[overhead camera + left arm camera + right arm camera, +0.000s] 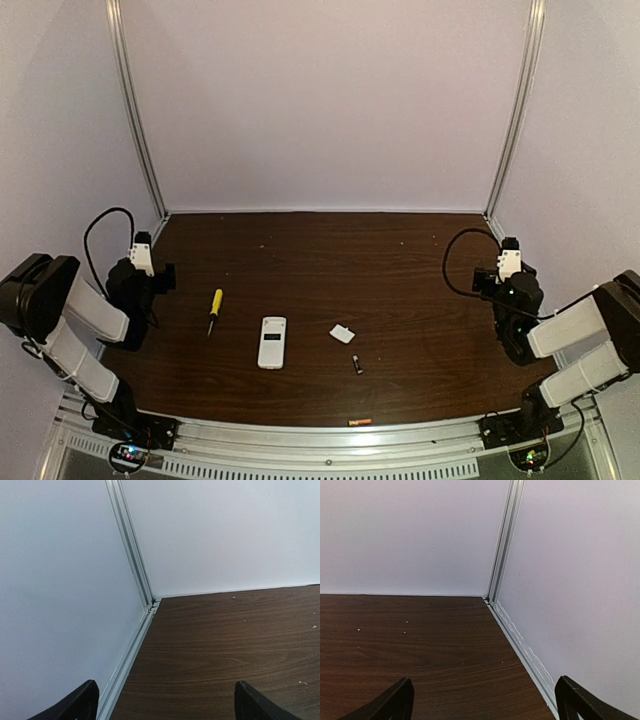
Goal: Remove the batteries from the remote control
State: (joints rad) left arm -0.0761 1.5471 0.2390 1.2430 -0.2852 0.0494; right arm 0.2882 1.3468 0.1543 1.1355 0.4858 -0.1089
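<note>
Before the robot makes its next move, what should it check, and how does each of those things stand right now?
1. Left gripper open and empty: ok.
2. Right gripper open and empty: ok.
3. Dark battery out of the remote control: ok, it lies on the table, right of the remote.
4. Orange battery lying well in on the table: not ok, it sits right at the near edge.
5. Remote's battery bay empty: cannot tell, the remote lies display side up.
6. Screwdriver and white cover piece apart from both grippers: ok.
</note>
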